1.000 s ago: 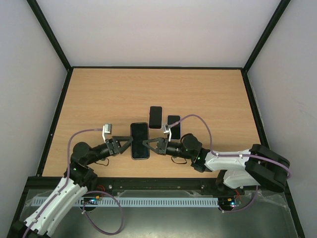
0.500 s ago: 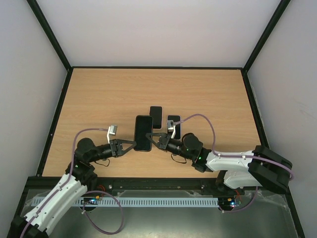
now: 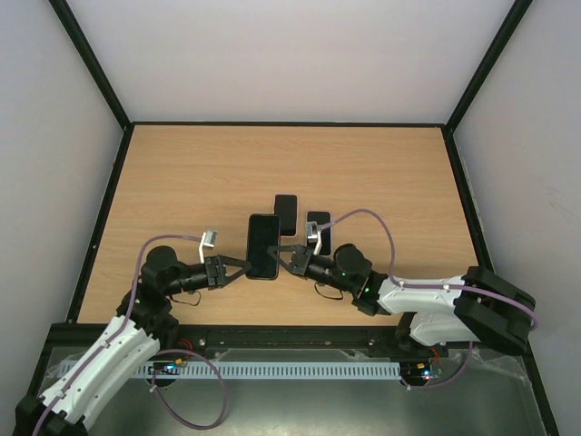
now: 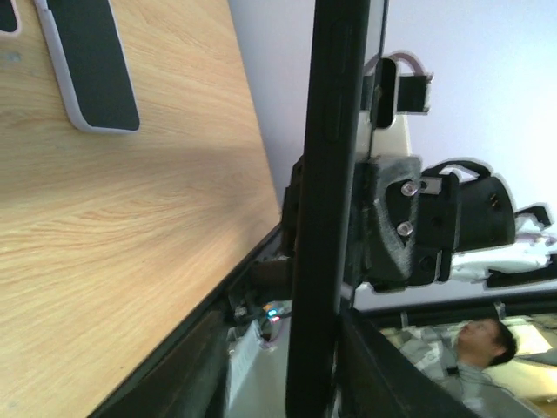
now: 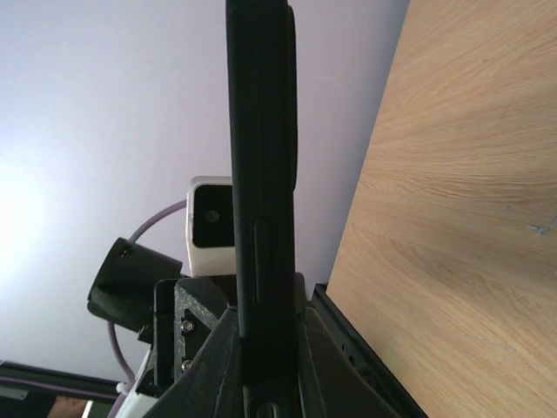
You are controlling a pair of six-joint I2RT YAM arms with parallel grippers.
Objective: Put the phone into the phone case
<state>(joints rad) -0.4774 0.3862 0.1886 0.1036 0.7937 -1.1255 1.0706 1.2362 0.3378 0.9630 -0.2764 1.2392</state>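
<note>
The black phone case (image 3: 263, 245) hangs off the table, held by its right edge in my right gripper. I cannot tell whether a phone sits in it. My right gripper (image 3: 283, 257) is shut on its right edge, and both fingers press the case (image 5: 261, 174) in the right wrist view. My left gripper (image 3: 241, 265) straddles the left edge. In the left wrist view a gap shows between one of its fingers (image 4: 204, 357) and the case (image 4: 326, 174). A smaller black phone (image 3: 286, 214) lies flat on the table just beyond.
A white-rimmed dark phone or case (image 3: 319, 225) lies beside the black one, partly behind my right wrist camera; it also shows as a white-rimmed slab (image 4: 87, 61) in the left wrist view. The wooden table (image 3: 182, 182) is fenced by black posts and pale walls.
The case stayed up off the table between both grippers and shifted a little away from the arms. The left jaws narrowed around its edge. Almost nothing moved in the last half second.
</note>
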